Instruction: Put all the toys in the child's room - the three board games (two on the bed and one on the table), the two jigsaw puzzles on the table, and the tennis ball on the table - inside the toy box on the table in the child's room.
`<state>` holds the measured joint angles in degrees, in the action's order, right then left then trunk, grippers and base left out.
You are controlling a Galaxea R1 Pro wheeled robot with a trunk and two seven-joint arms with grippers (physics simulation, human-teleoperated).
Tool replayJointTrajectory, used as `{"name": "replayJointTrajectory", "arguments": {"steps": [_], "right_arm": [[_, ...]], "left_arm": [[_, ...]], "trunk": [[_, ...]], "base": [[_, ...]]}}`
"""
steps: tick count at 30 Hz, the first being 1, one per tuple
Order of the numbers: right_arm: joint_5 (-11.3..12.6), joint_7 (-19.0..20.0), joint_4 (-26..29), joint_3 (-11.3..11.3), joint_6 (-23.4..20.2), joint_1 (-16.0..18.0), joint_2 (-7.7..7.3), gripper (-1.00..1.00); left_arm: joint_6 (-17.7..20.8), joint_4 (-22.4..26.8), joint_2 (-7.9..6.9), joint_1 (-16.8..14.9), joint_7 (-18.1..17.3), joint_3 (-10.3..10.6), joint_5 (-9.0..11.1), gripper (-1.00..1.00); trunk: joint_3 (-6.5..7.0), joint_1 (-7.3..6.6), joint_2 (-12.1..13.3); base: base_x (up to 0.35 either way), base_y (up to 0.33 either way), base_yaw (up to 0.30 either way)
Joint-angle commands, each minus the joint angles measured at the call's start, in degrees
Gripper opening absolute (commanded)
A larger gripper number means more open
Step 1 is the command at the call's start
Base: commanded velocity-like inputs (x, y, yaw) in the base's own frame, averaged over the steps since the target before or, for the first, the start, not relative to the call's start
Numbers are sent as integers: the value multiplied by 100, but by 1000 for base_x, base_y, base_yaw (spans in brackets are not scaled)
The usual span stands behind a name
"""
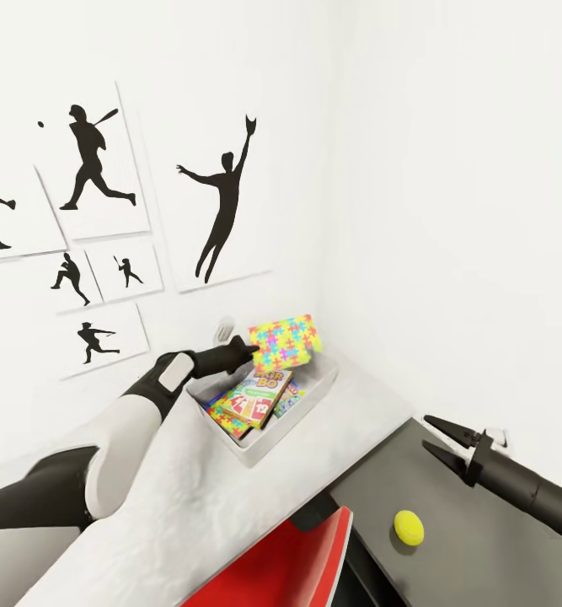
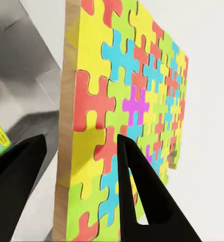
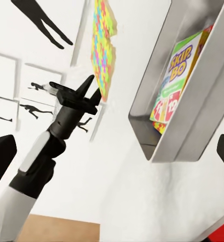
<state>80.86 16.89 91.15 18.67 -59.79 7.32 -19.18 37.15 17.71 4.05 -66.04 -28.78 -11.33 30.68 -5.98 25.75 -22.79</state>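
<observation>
Right, worktop (image 1: 230, 489) first: pale top running into the corner, a darker lower section (image 1: 483, 565) to your right.

Toy box (image 1: 268, 443) sits on the pale top close to the corner, already well stocked. The Skip-Bo game box (image 1: 262, 392) lies on top, with a blue game box (image 1: 291, 398) beside it and one jigsaw puzzle (image 1: 228, 419) tucked under its near edge (a third game box may be buried below; you cannot tell from here).

Second jigsaw puzzle (image 1: 286, 341): your left gripper (image 1: 251, 350) holds it above the box's far side, jaws closed on one edge, the square standing nearly on edge. The left wrist view shows a pale wooden edge behind the printed face (image 2: 127, 101), so judge it stiff, light and thin. It should not flex, but a glossy face pinched only at the rim could pivot or slip. Keep the grip on that edge and lower it flat-side down over the pile.

Right gripper (image 1: 446, 440) hovers over the dark section, jaws spread wide, holding nothing.

Tennis ball (image 1: 409, 527) rests on the dark section, near that gripper and well apart from the box. Expect it to be light, slightly yielding, and keen to roll. Take it across the middle, coming from above.
</observation>
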Motion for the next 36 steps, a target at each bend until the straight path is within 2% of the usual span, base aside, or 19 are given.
{"name": "replayJointTrajectory", "arguments": {"steps": [1, 3, 8, 21, 26, 28, 36], "right_arm": [[-59, 26, -1, 6, -21, 6, 33, 100], [-58, -38, -1, 10, -21, 6, 94, 100], [-48, -129, 1, 13, -21, 6, 106, 100], [-44, -133, -1, 8, -21, 7, 108, 100], [-44, -133, -1, 5, -21, 6, 108, 100], [-44, -133, -1, 5, -21, 6, 108, 100], [-44, -133, -1, 7, -21, 6, 108, 100]], "left_arm": [[52, -32, 12, 28, 32, -47, 23, -100], [61, -94, 21, 94, 74, -51, 20, -100], [64, -93, 25, 257, 83, -55, 17, -100], [12, -92, 19, 258, 103, -67, 8, -100], [-138, -92, 17, 260, 219, -568, 3, -100], [-187, -92, 16, 269, 375, -695, 1, -100], [-223, -92, 24, 284, 638, -772, 0, -100]], "trunk": [[-12, 3, -13], [-12, 3, -13], [-12, 3, -13], [-12, 3, -13], [-30, 3, -13], [-46, 3, -13], [-119, 3, -13]], "base": [[0, 0, 0], [0, 0, 0], [0, 0, 0], [0, 0, 0], [0, 0, 0], [0, 0, 0], [0, 0, 0]]}}
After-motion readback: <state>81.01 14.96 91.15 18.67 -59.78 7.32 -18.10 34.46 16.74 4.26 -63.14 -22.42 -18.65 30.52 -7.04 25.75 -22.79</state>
